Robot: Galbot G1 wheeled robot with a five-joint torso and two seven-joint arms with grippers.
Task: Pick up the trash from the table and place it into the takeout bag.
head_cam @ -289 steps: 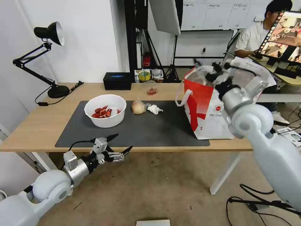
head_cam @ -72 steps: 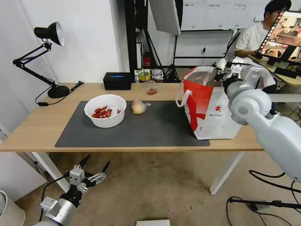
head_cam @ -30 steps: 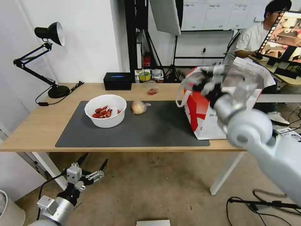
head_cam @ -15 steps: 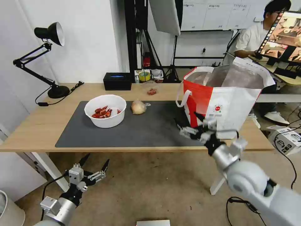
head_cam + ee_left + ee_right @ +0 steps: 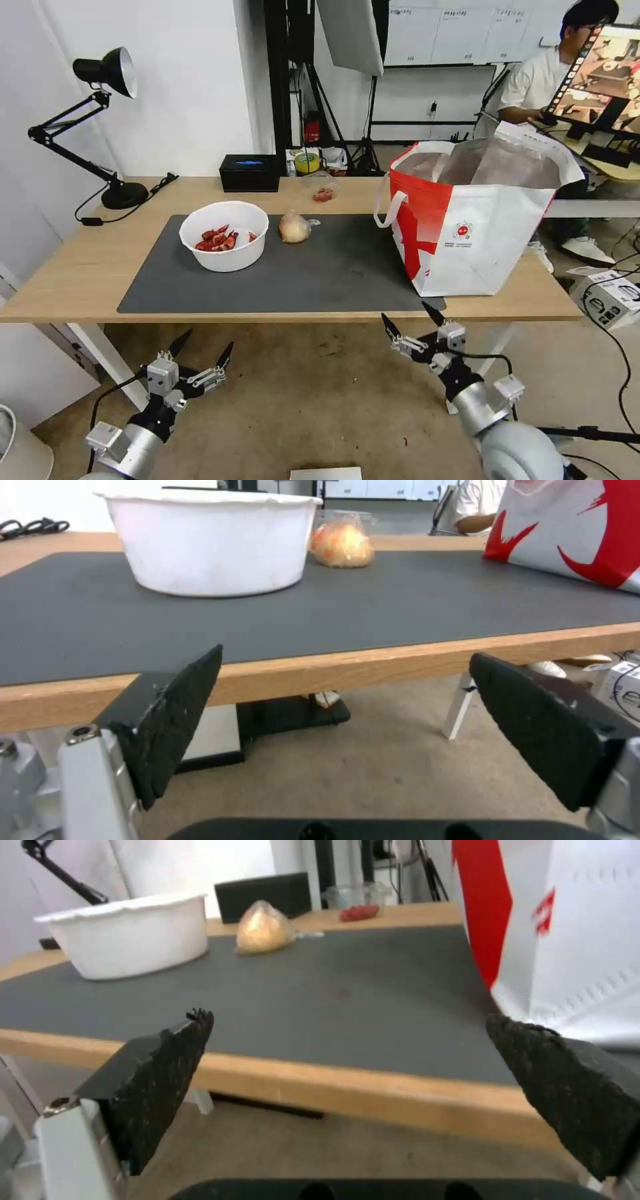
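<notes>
Both end effectors, left [image 5: 200,351] and right [image 5: 412,320], were held wide and empty below the desk [image 5: 67,267] front edge. The white bowl [image 5: 224,235], wrapped lump [image 5: 294,227] and takeout bag [image 5: 473,227] were seated on the desk.

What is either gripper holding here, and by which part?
Nothing. The left gripper and right gripper hang open and empty below the table edge.
</notes>
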